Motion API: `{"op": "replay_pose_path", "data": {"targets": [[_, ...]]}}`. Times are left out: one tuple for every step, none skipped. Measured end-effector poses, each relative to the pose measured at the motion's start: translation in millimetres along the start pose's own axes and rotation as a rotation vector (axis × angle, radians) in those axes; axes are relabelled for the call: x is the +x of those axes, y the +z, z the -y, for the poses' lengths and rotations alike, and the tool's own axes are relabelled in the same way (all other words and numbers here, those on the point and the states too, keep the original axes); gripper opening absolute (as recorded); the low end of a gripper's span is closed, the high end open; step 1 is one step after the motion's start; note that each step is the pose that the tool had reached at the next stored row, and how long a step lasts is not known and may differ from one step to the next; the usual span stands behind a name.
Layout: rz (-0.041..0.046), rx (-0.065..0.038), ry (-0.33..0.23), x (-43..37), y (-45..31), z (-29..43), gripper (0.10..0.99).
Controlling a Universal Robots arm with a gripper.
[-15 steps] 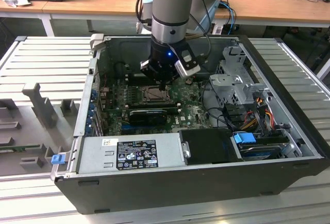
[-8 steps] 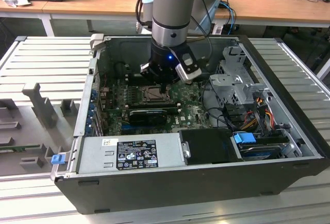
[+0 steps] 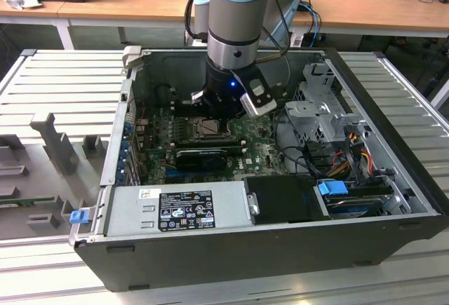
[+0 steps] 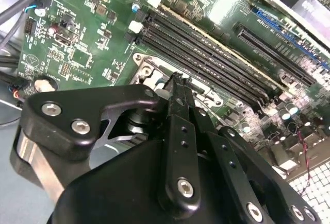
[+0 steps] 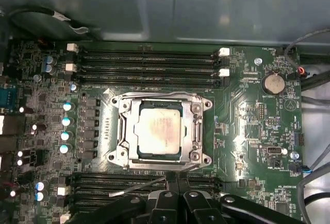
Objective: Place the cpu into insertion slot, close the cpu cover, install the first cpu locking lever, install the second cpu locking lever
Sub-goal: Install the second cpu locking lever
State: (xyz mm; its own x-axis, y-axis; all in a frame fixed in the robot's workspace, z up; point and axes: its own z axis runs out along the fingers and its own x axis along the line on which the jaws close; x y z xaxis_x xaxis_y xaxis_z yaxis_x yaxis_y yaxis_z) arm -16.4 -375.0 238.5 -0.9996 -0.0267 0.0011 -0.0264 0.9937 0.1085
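Inside the open case [image 3: 231, 249], the arm [image 3: 235, 31] reaches straight down over the green board [image 3: 256, 152], and its gripper [image 3: 223, 103] hangs just above the socket [image 3: 208, 128]. In the first wrist view the cpu [image 5: 159, 129] already lies flat in the socket [image 5: 124, 131], its pale silver top showing through the square window of the cover [image 5: 195, 127], which is down over it. A thin lever [image 5: 138, 187] juts out at a slant from the socket's edge nearest the gripper [image 5: 174, 195], not lying flush along the frame. The black fingers [image 5: 164, 201] stand pressed together just beside that edge, with nothing visible between them. In the second wrist view the closed fingertips [image 4: 178, 82] come down at one corner of the socket frame [image 4: 147, 65], next to the long black memory slots [image 4: 206, 54]; whether they touch the frame cannot be told. In the exterior view a long black card [image 3: 202, 156] sits across the board just beside the socket.
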Motion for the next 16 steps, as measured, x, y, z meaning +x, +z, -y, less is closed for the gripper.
{"op": "replay_pose_path", "data": {"targets": [[0.0003,-0.008,0.0,0.1,-0.1,1.9,0.106],[0.0007,-0.024,0.0,0.5,-0.2,4.8,0.106],[0.001,-0.036,0.0,1.7,-0.2,5.7,0.106],[0.0012,-0.048,-0.001,3.1,-0.2,6.4,0.106],[0.0014,-0.057,-0.001,5.0,-0.1,6.8,0.106],[0.0013,-0.061,-0.003,7.9,0.0,7.2,0.106],[0.0012,-0.062,-0.004,11.3,0.3,8.3,0.106],[0.0009,-0.063,-0.006,13.5,0.4,9.6,0.106],[0.0008,-0.063,-0.007,14.7,0.4,10.5,0.106],[0.0006,-0.063,-0.008,16.3,0.3,11.6,0.106],[0.0004,-0.063,-0.01,18.3,0.3,12.5,0.106],[0.0001,-0.063,-0.012,21.2,0.4,13.4,0.106],[0.0,-0.064,-0.013,23.2,0.5,13.8,0.106],[-0.0003,-0.065,-0.014,26.2,0.8,14.3,0.106],[-0.0004,-0.065,-0.016,28.2,1.1,14.6,0.106],[-0.0009,-0.066,-0.02,30.9,2.2,15.0,0.106]]}}
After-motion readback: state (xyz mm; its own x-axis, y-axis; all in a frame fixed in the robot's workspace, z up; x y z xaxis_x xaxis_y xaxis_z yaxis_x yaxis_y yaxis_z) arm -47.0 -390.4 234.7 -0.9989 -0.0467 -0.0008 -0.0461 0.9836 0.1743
